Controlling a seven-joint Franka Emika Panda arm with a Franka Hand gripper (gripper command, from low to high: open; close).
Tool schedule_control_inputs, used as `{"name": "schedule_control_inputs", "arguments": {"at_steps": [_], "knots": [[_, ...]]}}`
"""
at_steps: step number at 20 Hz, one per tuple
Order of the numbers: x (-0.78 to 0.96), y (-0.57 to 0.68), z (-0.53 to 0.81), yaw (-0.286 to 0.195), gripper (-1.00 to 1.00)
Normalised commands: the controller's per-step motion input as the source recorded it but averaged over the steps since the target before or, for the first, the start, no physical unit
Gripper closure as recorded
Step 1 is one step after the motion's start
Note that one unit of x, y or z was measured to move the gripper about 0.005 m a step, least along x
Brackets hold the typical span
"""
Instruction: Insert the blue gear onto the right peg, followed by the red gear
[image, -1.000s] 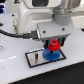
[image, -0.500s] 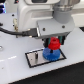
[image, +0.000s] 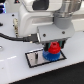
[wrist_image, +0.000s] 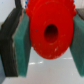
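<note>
Gear number two is the step in hand, as far as I can judge. The blue gear is already sitting low on the grey plate, toward the exterior view's right end of it, so I'd guess it's seated on the right peg, though the peg itself is hidden under the gears and I can't actually see it. The red gear is right above the blue one, pretty much stacked over it, and the tool is clenched on it. In the wrist view it's obvious: the red gear fills the middle with its centre hole facing the camera, squeezed between the teal pads on either side.

Whether red is fully down on blue or hovering just over it, I honestly can't tell from the exterior view; they look touching or very nearly so.

What the next move calls for, in my opinion: keep the hole lined up with the peg, ease straight down until the red hub bottoms out on the blue one, then let go and lift away cleanly without dragging the gear back up. Any tilt and it could jam on the pin.

Containers: none here really. The plate on the white tabletop is the only holder, carrying the gear stack at one end; its other end has no gear, and the twin pin is visible standing there.
</note>
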Motion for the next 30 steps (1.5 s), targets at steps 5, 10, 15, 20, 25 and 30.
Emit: {"name": "schedule_control_inputs", "arguments": {"at_steps": [5, 10, 15, 20, 25, 30], "knots": [[0.06, 0.01, 0.05, 0.000, 1.00], [0.00, -0.01, 0.23, 0.000, 1.00], [0.05, -0.01, -0.17, 0.000, 1.00], [0.03, -0.02, -0.23, 0.000, 1.00], [0.02, 0.00, -0.06, 0.000, 1.00], [-0.07, -0.02, 0.20, 0.000, 1.00]]}}
